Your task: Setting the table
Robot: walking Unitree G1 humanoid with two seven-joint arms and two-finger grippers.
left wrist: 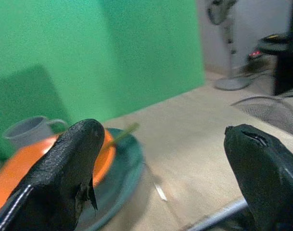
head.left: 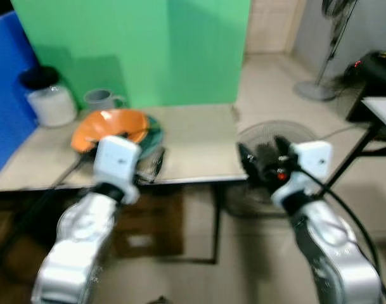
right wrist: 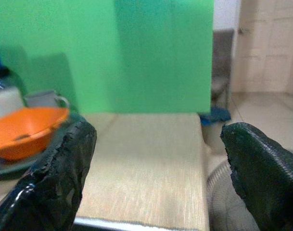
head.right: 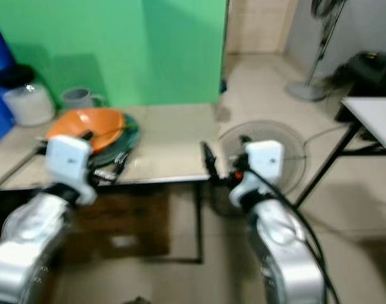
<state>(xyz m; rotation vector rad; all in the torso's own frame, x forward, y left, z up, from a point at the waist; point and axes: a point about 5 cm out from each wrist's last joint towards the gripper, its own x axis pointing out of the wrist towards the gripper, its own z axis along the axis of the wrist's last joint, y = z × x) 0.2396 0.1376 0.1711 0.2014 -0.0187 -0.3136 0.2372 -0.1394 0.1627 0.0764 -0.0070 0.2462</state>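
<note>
The left gripper (left wrist: 160, 168) is spread wide and empty; just ahead of its fingers sits the orange bowl (head.left: 110, 128), stacked on a green plate (head.left: 153, 136) on the table (head.left: 193, 142). The bowl looks light, rigid and smooth, so I judge its rim the best hold. The right gripper (right wrist: 153, 178), equally spread, hangs off the table's edge

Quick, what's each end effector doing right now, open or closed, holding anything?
Left end effector: open, empty, at the table edge beside the orange bowl.
Right end effector: open, empty, off the table's right end.
</note>
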